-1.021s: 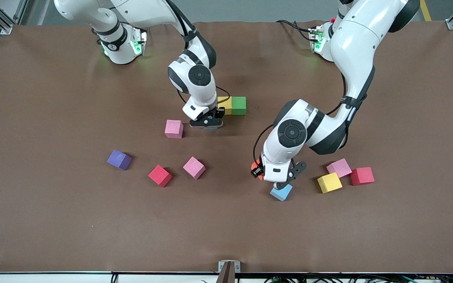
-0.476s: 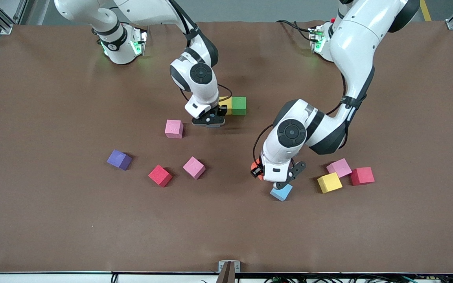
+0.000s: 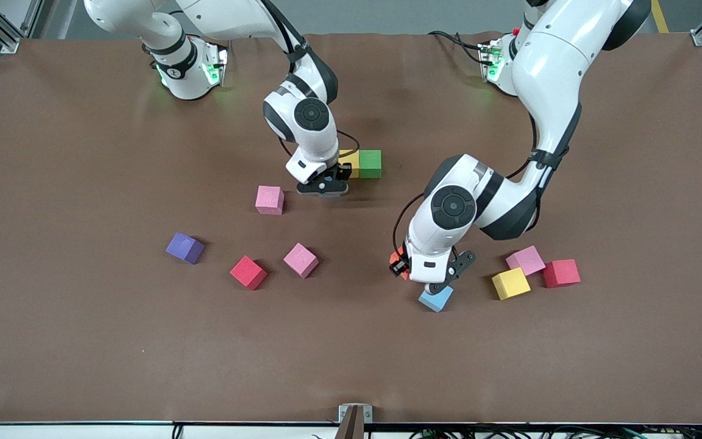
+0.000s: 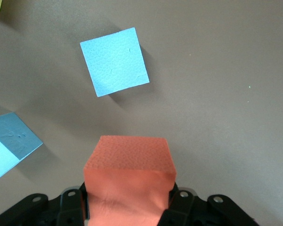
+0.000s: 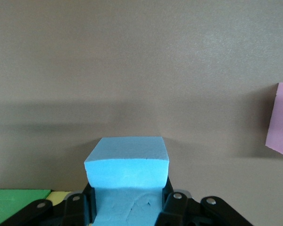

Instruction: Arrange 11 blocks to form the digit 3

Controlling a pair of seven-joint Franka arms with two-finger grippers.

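My right gripper [image 3: 324, 183] is shut on a light blue block [image 5: 127, 174], low over the table beside the yellow block [image 3: 349, 162] and green block [image 3: 370, 163], which touch in a row. My left gripper [image 3: 412, 273] is shut on the orange block [image 4: 128, 174], above a light blue block [image 3: 436, 298] lying on the table. In the left wrist view a second light blue block [image 4: 9, 146] lies close by. Loose on the table are two pink blocks [image 3: 269, 199] [image 3: 300, 260] and a purple block [image 3: 184, 247].
A pink block [image 3: 526, 259], a yellow block [image 3: 510, 283] and a red cube [image 3: 561, 272] cluster toward the left arm's end. Another red cube [image 3: 248, 272] lies between the purple block and a pink one. The brown mat [image 3: 351, 366] is bare nearest the front camera.
My right gripper has carried its light blue block a little closer to the yellow block, then held still. The left arm has hardly moved.
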